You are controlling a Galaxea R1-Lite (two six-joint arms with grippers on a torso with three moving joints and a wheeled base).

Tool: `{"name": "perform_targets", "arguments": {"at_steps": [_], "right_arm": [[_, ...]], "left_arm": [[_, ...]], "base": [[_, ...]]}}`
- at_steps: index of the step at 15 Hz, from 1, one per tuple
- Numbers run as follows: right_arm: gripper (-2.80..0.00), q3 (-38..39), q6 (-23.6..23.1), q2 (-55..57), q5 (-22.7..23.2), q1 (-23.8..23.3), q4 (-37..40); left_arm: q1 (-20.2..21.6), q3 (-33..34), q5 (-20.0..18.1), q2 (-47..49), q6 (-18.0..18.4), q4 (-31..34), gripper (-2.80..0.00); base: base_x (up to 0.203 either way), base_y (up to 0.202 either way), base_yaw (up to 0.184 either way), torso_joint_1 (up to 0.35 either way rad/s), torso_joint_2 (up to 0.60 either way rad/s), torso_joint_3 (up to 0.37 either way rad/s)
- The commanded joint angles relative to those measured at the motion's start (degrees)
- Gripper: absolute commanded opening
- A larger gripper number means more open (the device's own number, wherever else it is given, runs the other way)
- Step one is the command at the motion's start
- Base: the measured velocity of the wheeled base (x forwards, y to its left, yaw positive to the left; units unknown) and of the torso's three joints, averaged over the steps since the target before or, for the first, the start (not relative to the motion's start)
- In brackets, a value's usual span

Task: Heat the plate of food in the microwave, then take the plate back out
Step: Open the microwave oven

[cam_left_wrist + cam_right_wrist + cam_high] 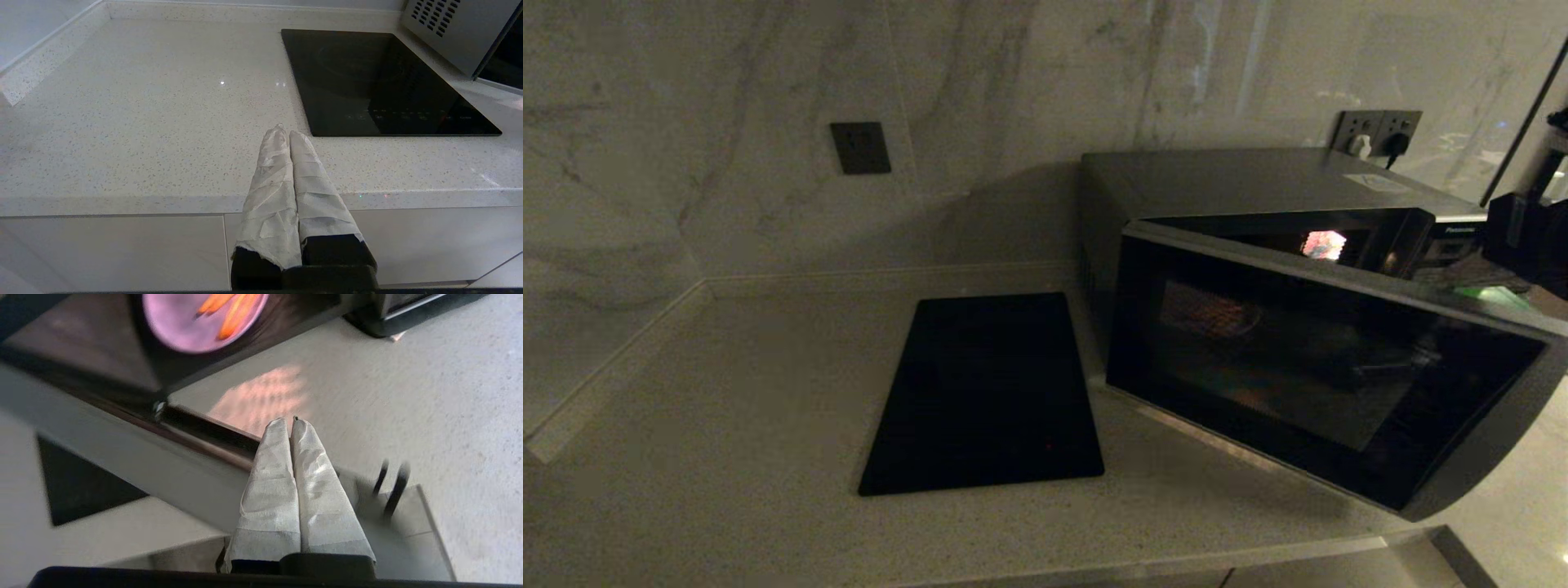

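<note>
The silver-grey microwave [1258, 188] stands at the right of the counter, lit inside. Its dark glass door [1323, 367] is hinged on the left and swung partly open. The lilac plate of food [192, 326] sits inside the oven with orange sticks [233, 310] on it. My right arm [1527, 241] hangs by the door's free side at the far right. The right gripper [288, 422] is shut and empty, its taped fingertips close over the door's edge [102, 428]. My left gripper [284, 132] is shut and empty at the counter's front edge, left of the cooktop.
A flat black cooktop [988, 392] lies in the counter just left of the microwave. Wall sockets [1376, 131] with plugs sit behind the oven, and a dark switch plate [859, 147] is on the marble wall. The speckled counter [727, 408] stretches left to a corner.
</note>
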Motion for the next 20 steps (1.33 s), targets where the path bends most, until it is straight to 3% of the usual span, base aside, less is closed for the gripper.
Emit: {"name": "perform_targets", "arguments": {"at_steps": [1, 9, 11, 17, 20], "right_arm": [[-2.80, -0.10, 0.13, -4.26, 0.29, 1.21, 0.73], [-2.80, -0.43, -0.92, -4.70, -0.31, 1.61, 0.53], [-2.80, 2.26, -3.05, -4.62, -0.27, 3.42, 1.10], [-2.80, 7.85, -5.32, -3.59, 0.14, 19.42, 2.39], [-2.80, 9.50, -4.23, -3.03, 0.65, 24.62, 2.34]], "left_arm": [[0.02, 0.00, 0.05, 0.09, -0.06, -0.02, -2.80], [0.02, 0.00, 0.05, 0.09, -0.06, -0.02, -2.80], [0.02, 0.00, 0.05, 0.09, -0.06, -0.02, -2.80], [0.02, 0.00, 0.05, 0.09, -0.06, -0.02, -2.80], [0.02, 0.00, 0.05, 0.09, -0.06, -0.02, -2.80]], "base": [[0.000, 0.000, 0.000, 0.000, 0.00, 0.000], [0.000, 0.000, 0.000, 0.000, 0.00, 0.000], [0.000, 0.000, 0.000, 0.000, 0.00, 0.000], [0.000, 0.000, 0.000, 0.000, 0.00, 0.000], [0.000, 0.000, 0.000, 0.000, 0.00, 0.000]]}}
